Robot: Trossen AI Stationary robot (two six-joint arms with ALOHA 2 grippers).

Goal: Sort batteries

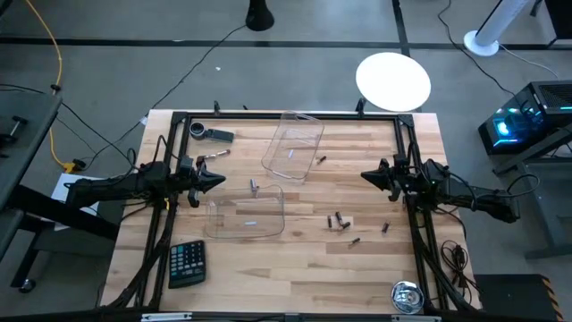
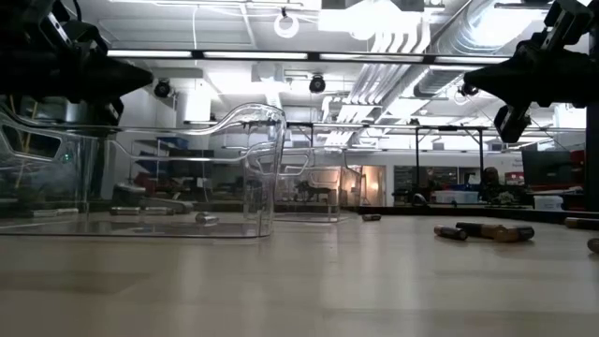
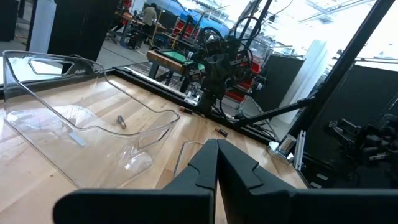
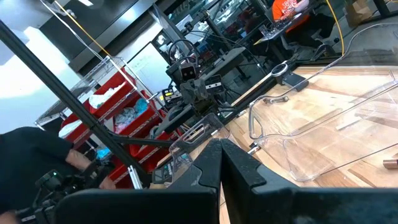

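Small dark batteries lie loose on the wooden table: a cluster [image 1: 338, 219] [image 2: 486, 230], one [image 1: 355, 240], one [image 1: 385, 227], one [image 1: 322, 159], and one beside the near tray [image 1: 254, 185]. No battery lies in the far clear tray [image 1: 292, 152] [image 3: 122, 122] or in the near clear tray [image 1: 250, 223] [image 2: 206, 218]. My left gripper [image 1: 217, 179] [image 3: 216, 149] hovers shut above the table, left of the near tray. My right gripper [image 1: 365, 176] [image 4: 221, 147] hovers shut on the right, beyond the cluster. The two grippers point at each other.
Two clear plastic trays rest on the table, the far tray [image 1: 308, 125] and the near tray [image 1: 268, 201]. A calculator [image 1: 187, 263] lies near the left front, a round tape measure [image 1: 407, 297] at the right front corner, and a black tool [image 1: 210, 133] at the far left.
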